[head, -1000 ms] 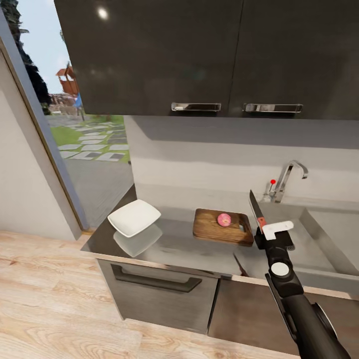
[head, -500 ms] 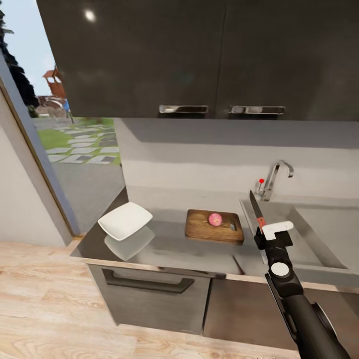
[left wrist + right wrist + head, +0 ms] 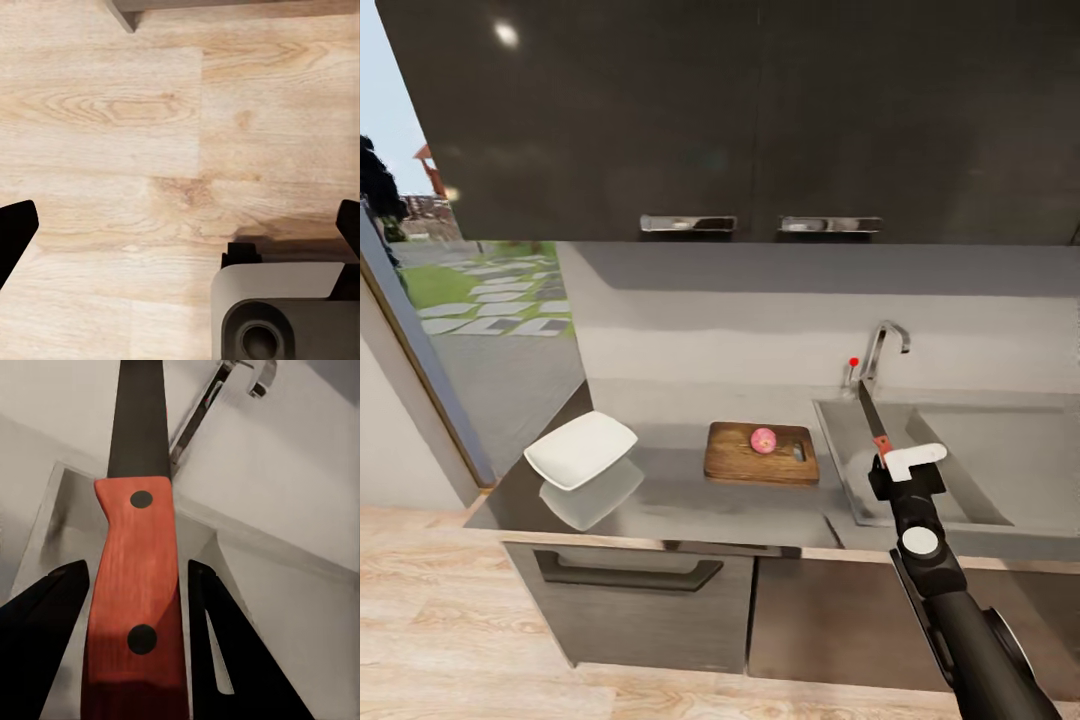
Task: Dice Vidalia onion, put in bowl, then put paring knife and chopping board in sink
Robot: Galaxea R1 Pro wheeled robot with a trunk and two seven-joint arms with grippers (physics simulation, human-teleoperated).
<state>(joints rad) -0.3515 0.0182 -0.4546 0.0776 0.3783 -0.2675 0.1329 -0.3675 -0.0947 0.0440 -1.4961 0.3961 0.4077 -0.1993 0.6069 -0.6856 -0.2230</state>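
Gripping the paring knife [image 3: 873, 424] blade-up in the right gripper [image 3: 900, 466], over the sink's [image 3: 950, 470] near edge; left gripper [image 3: 180, 225] spread wide above wooden floor [image 3: 112, 112]. Farther off, resting on the chopping board [image 3: 761, 453]: 1 onion [image 3: 764, 440], whole, with bowl [image 3: 580, 449] sitting farther left on the countertop [image 3: 690, 500].

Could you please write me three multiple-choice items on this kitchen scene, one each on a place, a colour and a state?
1. Where is the onion?
A. on the chopping board
B. in the sink
C. in the bowl

2. What colour is the paring knife handle?
A. blue
B. orange-red
C. white

3. What is the right gripper doing?
A. hanging open
B. gripping the tap
C. shut on the paring knife

Answers:
1 A, the pink onion sits on the brown board.
2 B, the right wrist view shows it.
3 C, both fingers flank the handle.
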